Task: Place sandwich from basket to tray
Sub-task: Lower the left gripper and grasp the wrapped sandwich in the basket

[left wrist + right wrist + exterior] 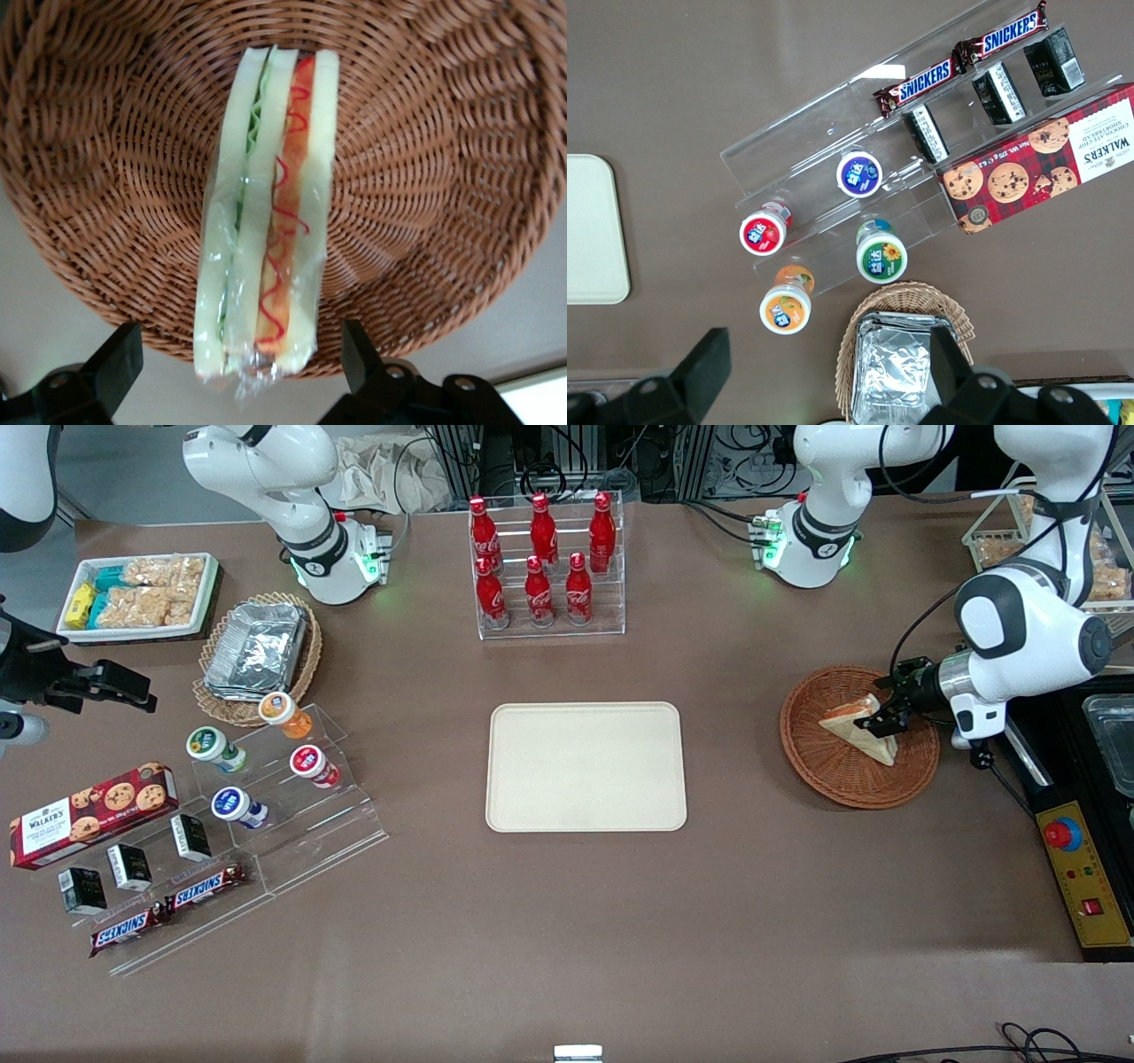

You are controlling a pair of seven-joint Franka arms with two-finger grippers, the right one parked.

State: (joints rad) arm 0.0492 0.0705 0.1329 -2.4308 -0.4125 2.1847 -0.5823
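The sandwich (pixel 852 723) is a clear-wrapped wedge of white bread with green and orange-red filling, lying in the round reddish-brown wicker basket (pixel 833 775) toward the working arm's end of the table. My left gripper (pixel 886 710) is low over the basket, open, one finger on each side of the sandwich's end. In the left wrist view the sandwich (pixel 275 204) stands edge-on over the basket (pixel 425 177), and the gripper (pixel 239 343) straddles it with a gap at each black finger (pixel 361 359). The cream tray (pixel 586 766) sits bare at the table's middle.
A rack of red cola bottles (pixel 542 562) stands farther from the front camera than the tray. Toward the parked arm's end are a tan basket with foil containers (pixel 257 651), a white snack bin (pixel 137 595) and an acrylic stand (pixel 266 806) with cups and bars. A yellow control box (pixel 1085 872) lies near the basket.
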